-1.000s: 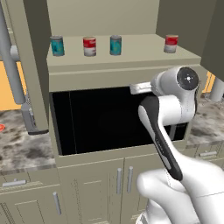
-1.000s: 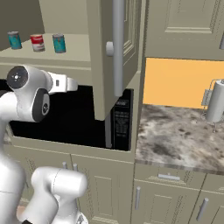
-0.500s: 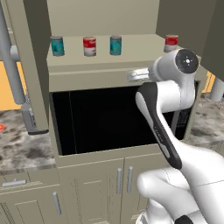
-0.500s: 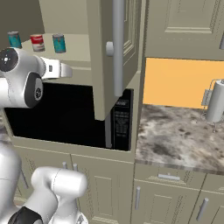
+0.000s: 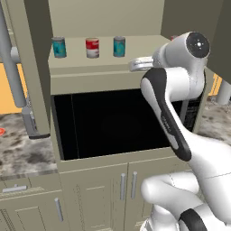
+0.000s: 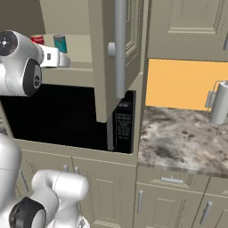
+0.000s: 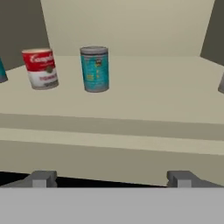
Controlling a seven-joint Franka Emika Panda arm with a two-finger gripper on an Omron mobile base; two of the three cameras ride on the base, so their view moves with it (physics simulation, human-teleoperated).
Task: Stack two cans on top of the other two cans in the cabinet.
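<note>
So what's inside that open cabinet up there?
On the cabinet shelf stand a teal can, a red-and-white can and another teal can. The robot's arm covers the shelf's right end.

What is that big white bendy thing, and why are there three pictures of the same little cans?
The white bendy thing is a robot arm. At its tip is its end effector, two small fingers for gripping. They are spread apart and hold nothing.

Two pictures come from cameras riding on the robot's base, one looking from behind on its left, one on its right. The third camera sits on the hand itself, so it looks straight into the open cabinet.

On the cabinet shelf, the left base view shows a teal can, a red and white can and another teal can standing upright in a row, apart from each other. Under the shelf is a black microwave. In the right base view, a paper towel roll stands on the speckled counter.
</note>
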